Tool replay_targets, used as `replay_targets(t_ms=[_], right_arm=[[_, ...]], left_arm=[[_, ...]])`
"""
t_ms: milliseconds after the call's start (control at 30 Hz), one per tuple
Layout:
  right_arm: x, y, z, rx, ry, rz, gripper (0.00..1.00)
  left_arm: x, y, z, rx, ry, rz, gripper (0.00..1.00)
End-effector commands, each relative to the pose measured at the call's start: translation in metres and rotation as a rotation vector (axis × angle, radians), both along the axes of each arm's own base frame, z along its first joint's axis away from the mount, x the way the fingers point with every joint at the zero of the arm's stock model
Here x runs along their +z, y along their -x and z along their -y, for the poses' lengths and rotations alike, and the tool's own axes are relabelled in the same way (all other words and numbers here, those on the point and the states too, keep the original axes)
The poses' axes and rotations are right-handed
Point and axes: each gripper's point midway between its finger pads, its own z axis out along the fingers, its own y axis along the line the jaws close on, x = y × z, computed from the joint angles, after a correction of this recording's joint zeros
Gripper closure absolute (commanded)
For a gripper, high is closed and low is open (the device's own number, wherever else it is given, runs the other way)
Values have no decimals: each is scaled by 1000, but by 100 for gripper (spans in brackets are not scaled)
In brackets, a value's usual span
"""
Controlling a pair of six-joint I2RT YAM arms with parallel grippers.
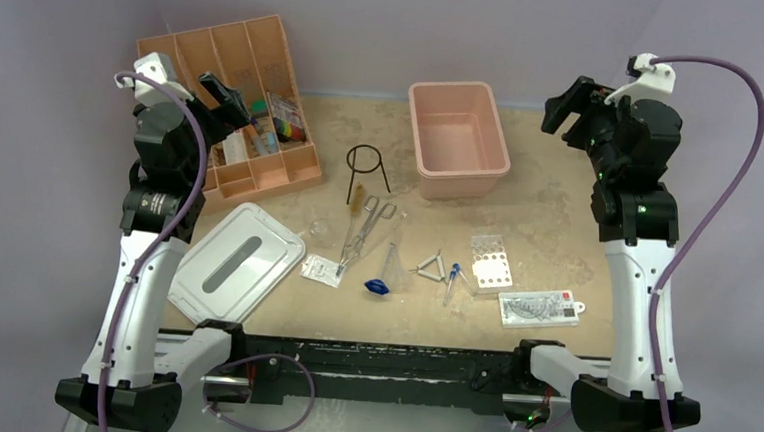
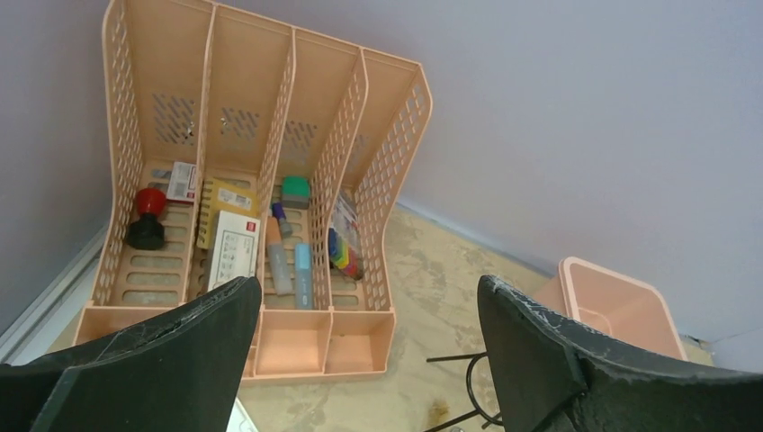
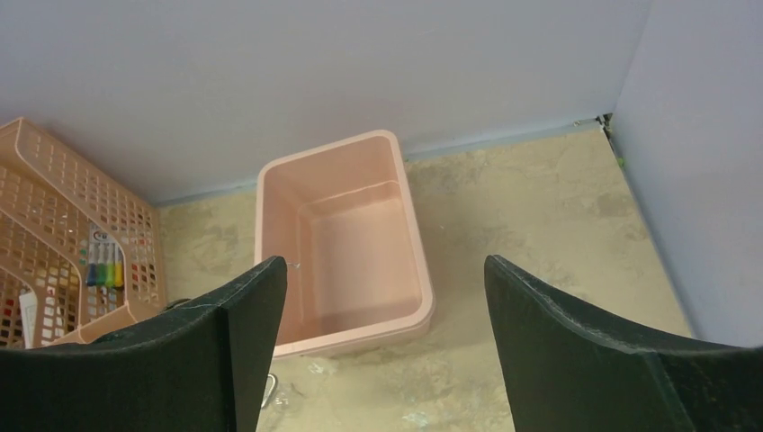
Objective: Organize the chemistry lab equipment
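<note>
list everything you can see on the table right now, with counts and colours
divided tray: 1, orange, far left, holding pens and small boxes
tub: 1, pink, far centre, empty
flat cover: 1, pale grey, near left
wire ring tripod: 1, black, between tray and tub
forceps: 1, metal, centre
flask: 1, clear, just right of forceps
bulb: 1, blue, at flask's near end
dropper: 1, blue-tipped, right of centre
well rack: 1, clear, right of dropper
packets: 2, clear, one at forceps' near end, one near right
table: 1, tan
left hand: 1, black, open, above tray
right hand: 1, black, open, raised right of tub
</note>
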Motion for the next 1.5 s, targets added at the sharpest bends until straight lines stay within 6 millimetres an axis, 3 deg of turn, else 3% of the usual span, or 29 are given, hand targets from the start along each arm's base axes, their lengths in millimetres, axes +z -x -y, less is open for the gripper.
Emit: replay_targets(t_ms=[0, 133, 300, 400, 500, 700, 900, 1133, 1267, 1467], right_arm=[[19, 2, 2, -15, -32, 63, 16], [7, 3, 5, -40, -59, 44, 14], [-16, 2, -10, 33, -98, 14, 13], [-27, 2, -30, 151, -97, -1, 13], [-44, 4, -68, 349, -89, -25, 15], [-89, -3, -135, 511, -102, -158, 18], [-125, -21, -196, 549, -38, -264, 21], [-168, -59, -258, 534, 110, -387, 25], [-193, -85, -270, 464, 153, -424, 34], [-229, -108, -291, 461, 170, -484, 40]], left_arm=[[23, -2, 2, -13, 9, 103, 9], [17, -7, 18, -73, 80, 126, 8], [-7, -16, 49, -212, 131, 104, 8], [-28, -20, 76, -331, 150, 74, 7], [-51, -20, 99, -398, 166, 26, 7], [-99, -16, 131, -457, 188, -87, 7], [-134, -20, 124, -370, 244, -162, 6], [-136, -26, 94, -190, 208, -225, 2], [-145, -23, 91, -163, 222, -260, 2], [-149, -17, 95, -174, 279, -247, 5]])
